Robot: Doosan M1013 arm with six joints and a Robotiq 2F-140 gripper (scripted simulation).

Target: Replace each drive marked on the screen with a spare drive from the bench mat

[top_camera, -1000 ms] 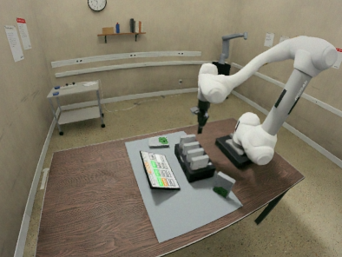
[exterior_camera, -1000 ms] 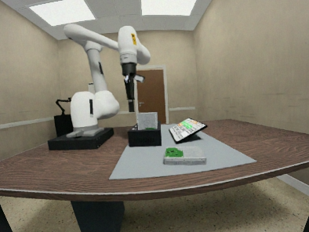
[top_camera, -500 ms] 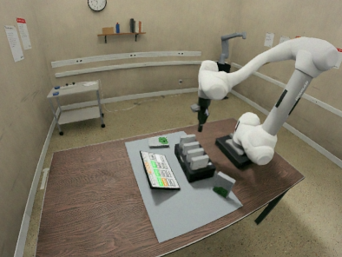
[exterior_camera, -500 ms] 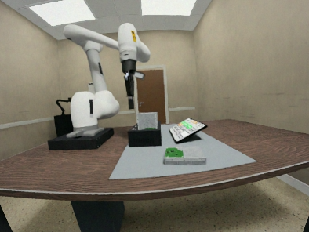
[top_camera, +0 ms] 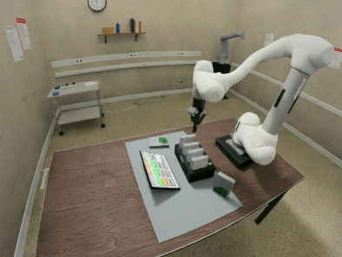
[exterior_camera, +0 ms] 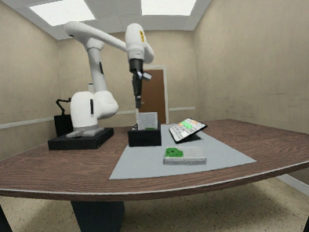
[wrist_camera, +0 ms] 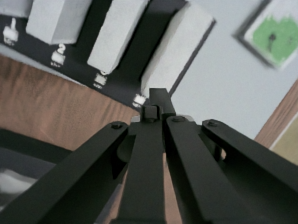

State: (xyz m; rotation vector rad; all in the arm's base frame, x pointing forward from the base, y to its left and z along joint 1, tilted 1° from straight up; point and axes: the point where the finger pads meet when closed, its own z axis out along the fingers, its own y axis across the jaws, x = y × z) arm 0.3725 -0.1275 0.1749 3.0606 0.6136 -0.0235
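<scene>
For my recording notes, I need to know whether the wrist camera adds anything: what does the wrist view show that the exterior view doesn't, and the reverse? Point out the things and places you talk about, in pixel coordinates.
Only the wrist view: the white labels (wrist_camera: 101, 80) along the black dock's edge, beside the bays.

Only the exterior view: the tilted screen with coloured tiles (exterior_camera: 187, 130) and the brown door (exterior_camera: 153, 91).

Both: the black drive dock (exterior_camera: 145, 138) (wrist_camera: 131, 59) with grey drives (exterior_camera: 147, 120) (wrist_camera: 119, 35), the grey-blue mat (exterior_camera: 137, 166) (wrist_camera: 227, 85), and the shut black gripper (exterior_camera: 138, 104) (wrist_camera: 157, 101).

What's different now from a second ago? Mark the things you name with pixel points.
The robot's hand (top_camera: 194, 128) (exterior_camera: 138, 104) (wrist_camera: 157, 101) has moved a little sideways above the bench, toward the side where the tilted screen (top_camera: 161, 170) (exterior_camera: 187, 129) stands. I see nothing taken hold of or let go; the hand is closed on nothing. The screen and the black rack (top_camera: 200, 174) (exterior_camera: 145, 139) (wrist_camera: 131, 60) look unmoved.
</scene>
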